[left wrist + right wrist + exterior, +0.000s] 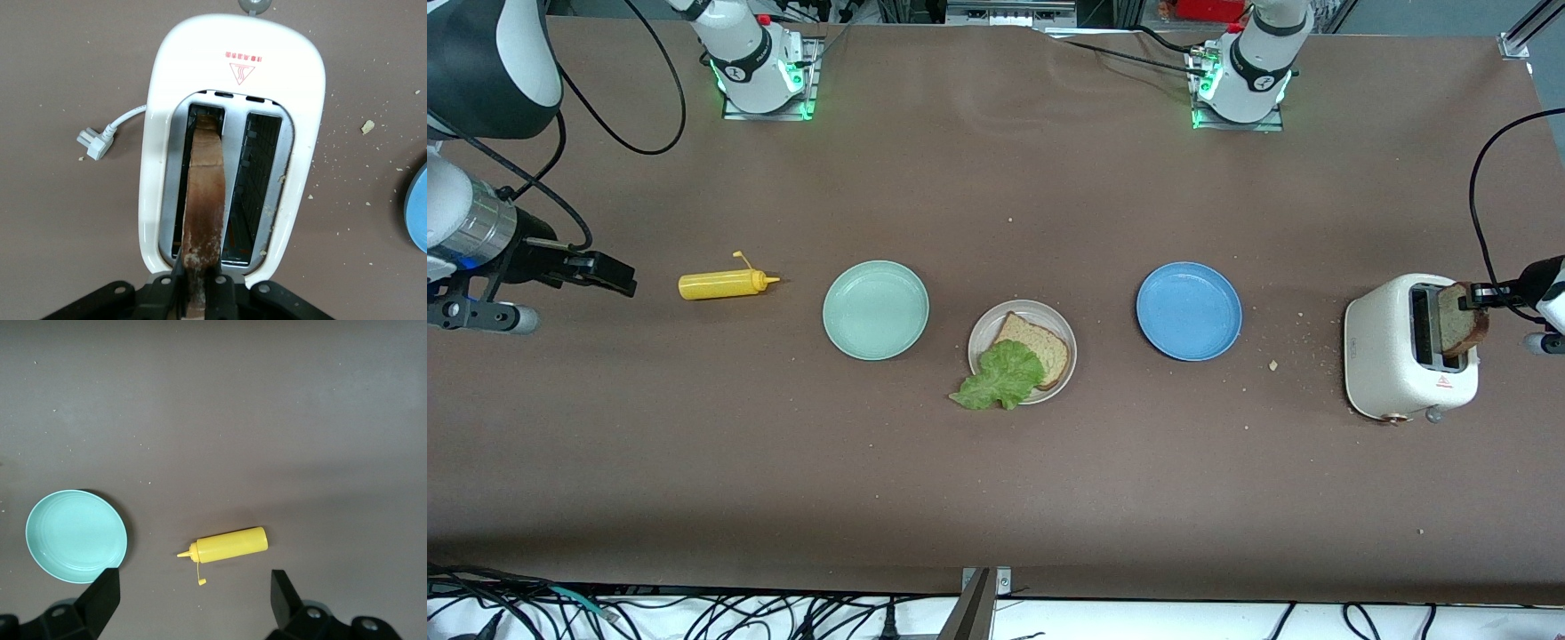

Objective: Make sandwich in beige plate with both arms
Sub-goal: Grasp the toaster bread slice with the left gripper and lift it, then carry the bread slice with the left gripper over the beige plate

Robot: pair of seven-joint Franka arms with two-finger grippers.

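Note:
The beige plate (pixel 985 325) sits mid-table with one bread slice (pixel 1039 348) on it and a green lettuce leaf (pixel 1000 377) lying over the slice and the plate's near rim. My left gripper (pixel 1485 296) is shut on a second bread slice (pixel 1458 322), which stands upright in a slot of the white toaster (pixel 1392 356). In the left wrist view the fingers (pixel 175 283) pinch the slice's brown crust (pixel 203 207) over the toaster (pixel 160 133). My right gripper (pixel 609 274) is open and empty, up over the table's right arm end beside the yellow bottle.
A yellow squeeze bottle (pixel 722 284) lies beside the mint-green plate (pixel 876 310); both show in the right wrist view, bottle (pixel 230 545) and plate (pixel 75 535). A blue plate (pixel 1189 310) sits between the beige plate and the toaster. Crumbs lie round the toaster.

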